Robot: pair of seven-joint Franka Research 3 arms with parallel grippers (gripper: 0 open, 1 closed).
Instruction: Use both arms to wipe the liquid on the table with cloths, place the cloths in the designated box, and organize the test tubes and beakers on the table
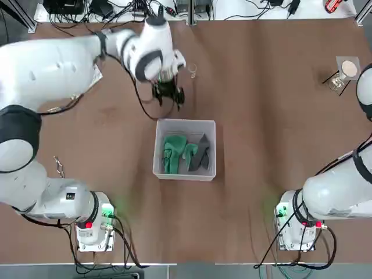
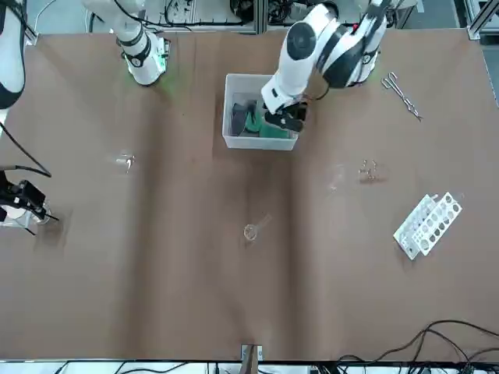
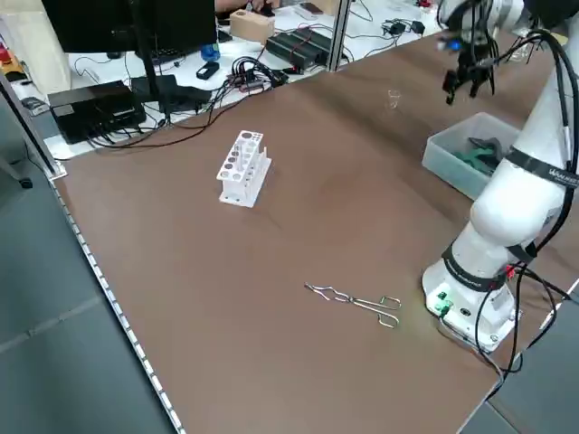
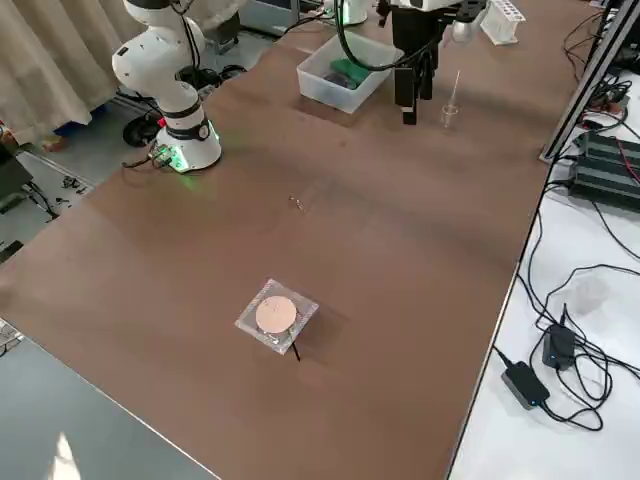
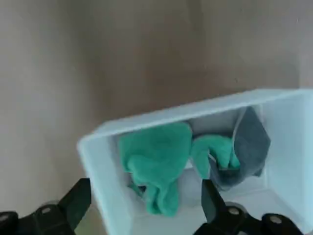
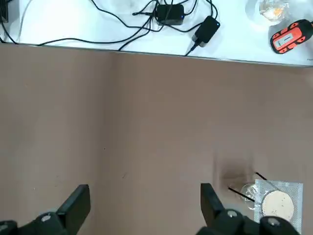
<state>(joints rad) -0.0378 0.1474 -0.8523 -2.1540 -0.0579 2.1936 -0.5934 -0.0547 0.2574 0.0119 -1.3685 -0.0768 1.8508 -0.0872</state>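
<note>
The left claw is hanging wide and empty just beyond the far wall of the box at mid-worktop. The green cloth and dark cloth are lying inside it. The right claw is hovering wide, holding nothing, at the far right.

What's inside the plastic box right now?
The box holds a green cloth and a dark grey cloth beside it. Whatever lies under them is covered.

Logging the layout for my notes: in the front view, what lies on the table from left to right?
Right gripper → small glass piece → box holding the cloths → left gripper → white rack.
</note>
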